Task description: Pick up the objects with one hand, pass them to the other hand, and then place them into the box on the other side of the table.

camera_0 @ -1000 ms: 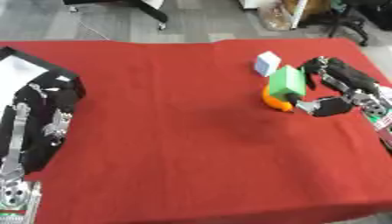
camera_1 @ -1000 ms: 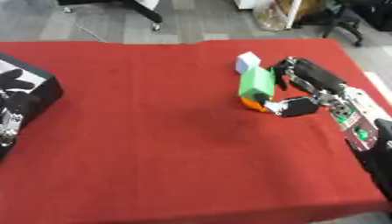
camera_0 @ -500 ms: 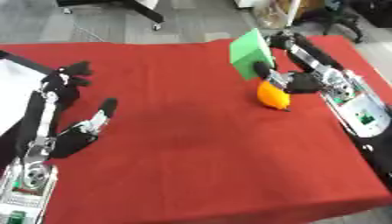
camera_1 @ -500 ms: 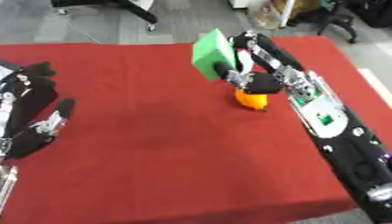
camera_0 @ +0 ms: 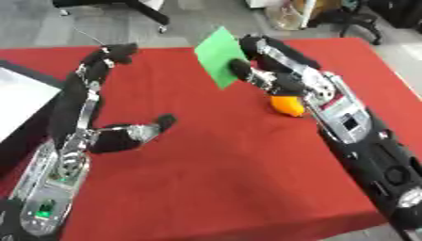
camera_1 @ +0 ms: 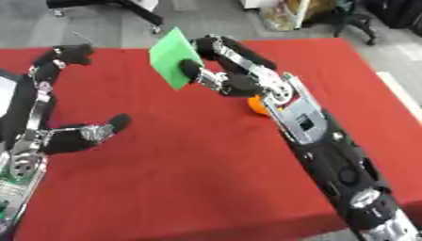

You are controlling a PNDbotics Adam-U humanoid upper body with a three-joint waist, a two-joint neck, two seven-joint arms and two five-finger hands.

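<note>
- Above the red cloth-covered table (camera_0: 214,179), the robot's right hand (camera_0: 272,70) holds a green cube lifted off the surface, fingers and thumb curled onto its right edge.
- The pick-up looks done; the pass to the other hand and the placing into the box are, by my judgement, both left to do.
- The left hand (camera_0: 91,101) is raised at the table's left side, fingers straight and spread, thumb out, holding nothing.
- The green block sits up and to the right of the left hand, near it yet apart, no contact.
- An orange rounded object (camera_0: 288,106) lies on the cloth just under the right wrist, untouched.
- A white edge (camera_0: 16,101) at the far left may be the box; I cannot tell.
</note>
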